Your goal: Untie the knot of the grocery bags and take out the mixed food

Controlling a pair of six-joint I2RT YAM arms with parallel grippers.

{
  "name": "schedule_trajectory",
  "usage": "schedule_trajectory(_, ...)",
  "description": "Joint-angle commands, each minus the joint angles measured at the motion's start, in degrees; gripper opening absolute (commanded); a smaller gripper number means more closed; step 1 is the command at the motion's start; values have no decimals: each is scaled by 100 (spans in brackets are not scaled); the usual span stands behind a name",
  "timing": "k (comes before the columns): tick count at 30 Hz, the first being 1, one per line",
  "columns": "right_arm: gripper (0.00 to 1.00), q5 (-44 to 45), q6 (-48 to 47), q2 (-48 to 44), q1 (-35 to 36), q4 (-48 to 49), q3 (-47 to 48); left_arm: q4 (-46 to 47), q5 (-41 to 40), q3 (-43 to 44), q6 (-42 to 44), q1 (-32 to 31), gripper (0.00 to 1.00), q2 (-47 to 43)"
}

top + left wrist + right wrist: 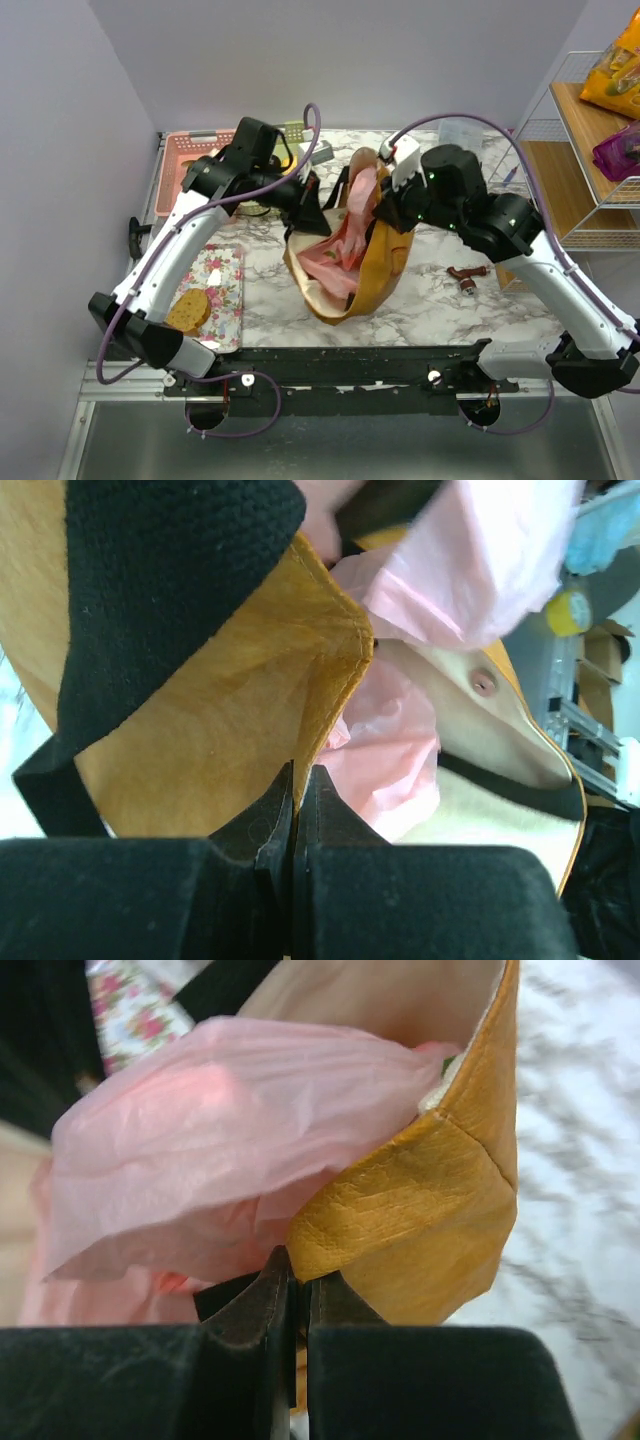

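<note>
Closest to the right wrist lens, the right gripper (293, 1265) has its jaws pinched together on a folded corner of the mustard-yellow tote (420, 1210). From above I see that tote at the middle of the marble table (440, 300), mouth open, with the pink plastic bag (340, 255) crumpled inside. At its 9 o'clock rim the left gripper (295, 780) is closed too; whether fabric is caught I cannot tell. A floral tray (222, 262) bearing a bread slice (187, 310) lies at 8 o'clock, a pink basket (185, 150) at 10.

Left arm (175, 245) and right arm (560, 275) angled inward, left hand (293, 780) clamped tight, right hand (295, 1270) clamped tight
</note>
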Motion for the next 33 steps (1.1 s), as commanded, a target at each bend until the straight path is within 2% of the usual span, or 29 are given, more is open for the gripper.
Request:
schedule_trajectory(1, 1, 1222, -1247, 412, -701, -404, 580, 272, 629, 1416, -881, -416, 0, 888)
schedule_trajectory(4, 1, 877, -1459, 1024, -1803, -563, 992, 584, 267, 2178, -1464, -446, 0, 1512)
schedule_trajectory(7, 0, 405, -1605, 1509, -2465, -379, 977, 879, -425, 2330, -1384, -459, 0, 1727)
schedule_trajectory(10, 1, 388, -1863, 1849, -2635, 455, 582, 1230, -682, 2222, -1249, -388, 0, 1968)
schedule_trajectory(12, 0, 520, -1977, 2103, -2668, 950, 517, 1377, -1037, 2195, -820, -376, 0, 2218)
schedule_trajectory(16, 0, 390, -1961, 2535, -2773, 1508, 861, 1628, -1779, 2090, -330, -309, 0, 2395)
schedule_trajectory(20, 0, 455, -1990, 2873, -2771, 1851, 1236, 1909, -1976, 1869, -367, -107, 0, 2327)
schedule_trajectory(23, 11, 304, -1997, 3010, -2784, 1877, 1334, 1911, -2272, 1883, -367, 22, 0, 2325)
schedule_trajectory(24, 18, 224, -1967, 2998, -2780, 1877, 1334, 1919, -2271, 1887, -380, 59, 0, 2299)
schedule_trajectory(25, 32, 159, -1949, 2956, -2780, 1863, 1336, 1907, -2248, 1887, -360, 85, 7, 2254)
schedule_trajectory(26, 50, 127, -1915, 2931, -2781, 1788, 1375, 1867, -2243, 1892, -318, 90, 17, 2209)
schedule_trajectory(28, 74, -22, -1831, 2854, -2780, 1544, 1502, 1721, -2252, 1884, -274, 99, 42, 2101)
schedule_trajectory(31, 85, -117, -1774, 2549, -2780, 1284, 1547, 1624, -2231, 1664, -277, 192, 66, 1760)
schedule_trajectory(33, 91, -232, -1729, 2270, -2780, 1224, 1495, 1510, -2203, 1593, -165, 284, 96, 1536)
